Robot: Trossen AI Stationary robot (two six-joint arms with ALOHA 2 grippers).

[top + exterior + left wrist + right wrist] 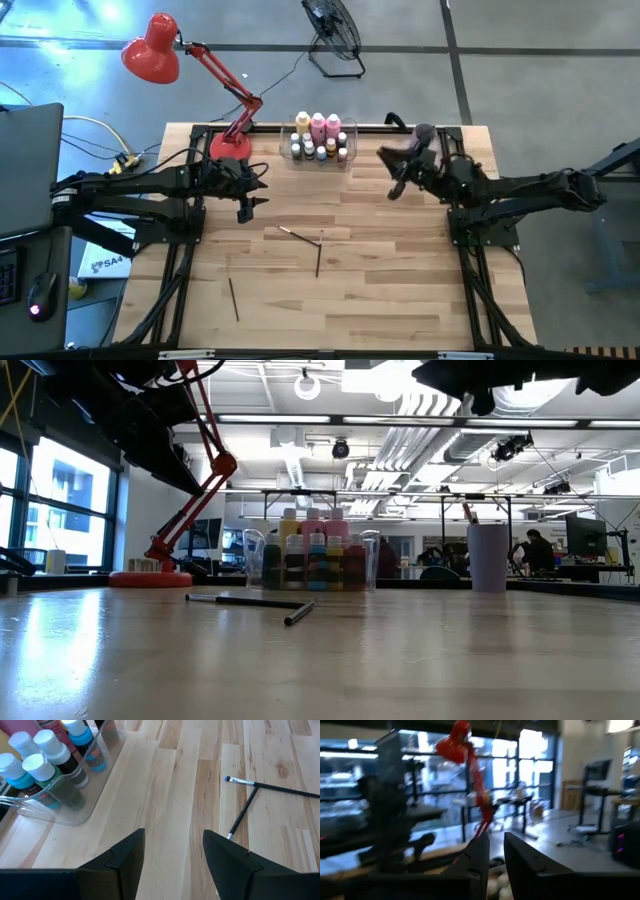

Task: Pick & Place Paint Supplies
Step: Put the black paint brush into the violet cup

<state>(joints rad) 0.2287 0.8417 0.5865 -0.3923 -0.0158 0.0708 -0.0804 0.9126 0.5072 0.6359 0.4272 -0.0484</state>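
The high view looks straight down on the whole table (380, 300). The low view sits at tabletop level, facing the clear bin (312, 560) of bottles and the red lamp (185, 480), both also seen from above. The left wrist view looks down close on that bin; the right wrist view faces level toward the lamp.

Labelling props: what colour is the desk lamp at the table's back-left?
Red, shade, arm and base alike. The desk lamp shows best in the high view.
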